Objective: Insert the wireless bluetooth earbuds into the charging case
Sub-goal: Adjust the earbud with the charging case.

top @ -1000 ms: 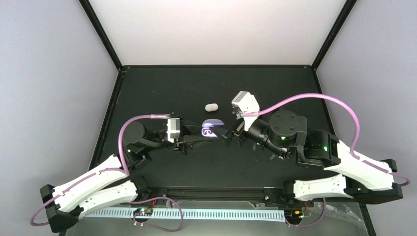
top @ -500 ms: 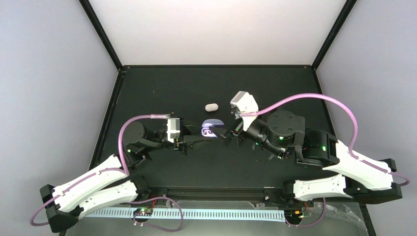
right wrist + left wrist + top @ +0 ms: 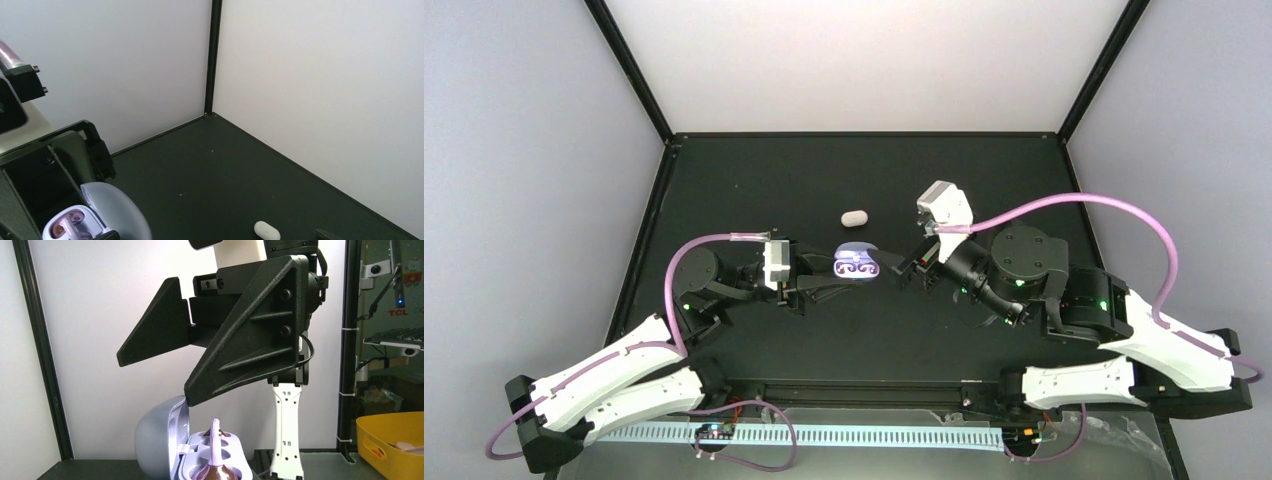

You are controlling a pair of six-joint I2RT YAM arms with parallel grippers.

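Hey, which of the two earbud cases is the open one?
The purple case in the middle: its lid is raised and purple earbuds show in its wells. The small white case behind it lies shut.

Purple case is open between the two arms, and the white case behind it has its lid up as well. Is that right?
Not quite. The white case is shut: the right wrist view shows it as a smooth closed oval with no lid raised. The purple case is indeed open between the two arms.
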